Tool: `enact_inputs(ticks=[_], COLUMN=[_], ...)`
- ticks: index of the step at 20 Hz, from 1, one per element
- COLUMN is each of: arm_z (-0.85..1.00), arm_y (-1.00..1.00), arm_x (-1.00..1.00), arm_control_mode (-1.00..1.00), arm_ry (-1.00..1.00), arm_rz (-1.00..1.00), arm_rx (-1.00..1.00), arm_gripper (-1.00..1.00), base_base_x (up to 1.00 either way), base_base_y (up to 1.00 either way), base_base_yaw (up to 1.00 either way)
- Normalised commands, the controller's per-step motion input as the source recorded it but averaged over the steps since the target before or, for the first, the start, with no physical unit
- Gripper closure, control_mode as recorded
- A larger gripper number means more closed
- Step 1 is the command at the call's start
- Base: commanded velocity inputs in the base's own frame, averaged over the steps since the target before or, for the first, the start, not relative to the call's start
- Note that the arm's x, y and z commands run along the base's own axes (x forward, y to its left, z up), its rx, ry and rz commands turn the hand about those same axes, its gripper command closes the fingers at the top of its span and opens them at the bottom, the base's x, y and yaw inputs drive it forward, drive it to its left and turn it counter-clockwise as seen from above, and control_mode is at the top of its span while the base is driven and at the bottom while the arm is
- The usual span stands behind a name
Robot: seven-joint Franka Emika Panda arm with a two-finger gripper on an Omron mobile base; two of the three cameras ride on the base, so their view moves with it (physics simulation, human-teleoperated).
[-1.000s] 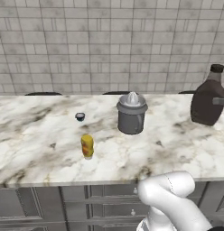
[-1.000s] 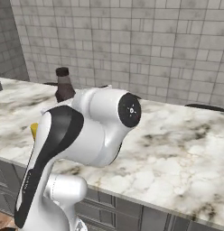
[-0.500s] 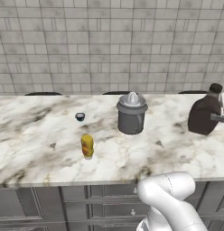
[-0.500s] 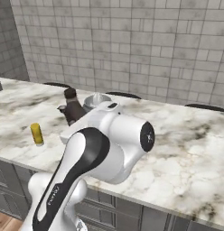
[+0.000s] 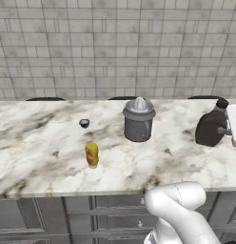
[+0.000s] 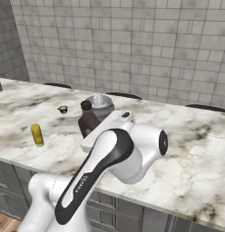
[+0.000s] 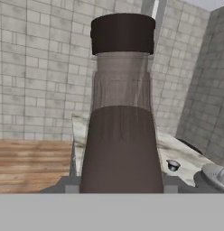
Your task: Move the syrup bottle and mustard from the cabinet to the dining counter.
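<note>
The jaws are pinching the syrup bottle [image 5: 211, 128] at its lower body (1 finger showing on each side in the hand view), and the bottle is standing upright over the right part of the marble desk [image 5: 39, 147]. The mustard [image 5: 92, 154] is standing on the desk, well apart to the left. The grey canister [image 5: 138, 119] is sitting between the 2.

Two base views flanking marble counter [image 5: 39, 157], hand view close on bottle [image 7: 122, 135]
</note>
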Motion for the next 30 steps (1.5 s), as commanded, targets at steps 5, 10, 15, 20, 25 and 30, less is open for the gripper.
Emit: enact_inputs(ticks=[5, 10, 15, 20, 25, 30], arm_z=[-0.52, -0.48, -0.39, -0.4, -0.4, -0.32], arm_y=[-0.08, 0.0, 0.0, 0.0, 0.0, 0.0], arm_x=[0.17, 0.18, 0.2, 0.29, 0.4, 0.44], arm_control_mode=[-1.0, -1.0, -1.0, -1.0, -1.0, -1.0], arm_ry=[0.0, -0.03, -0.08, -0.06, -0.01, 0.0], arm_rz=[0.06, 0.04, 0.03, 0.02, 0.01, 0.01], arm_rx=[-0.05, -0.05, -0.02, -0.03, -0.03, -0.02], arm_gripper=[1.0, 1.0, 1.0, 1.0, 1.0, 1.0], base_base_x=[0.0, 0.0, 0.0, 0.0, 0.0, 0.0], base_base_y=[0.0, 0.0, 0.0, 0.0, 0.0, 0.0], base_base_yaw=[0.0, 0.0, 0.0, 0.0, 0.0, 0.0])
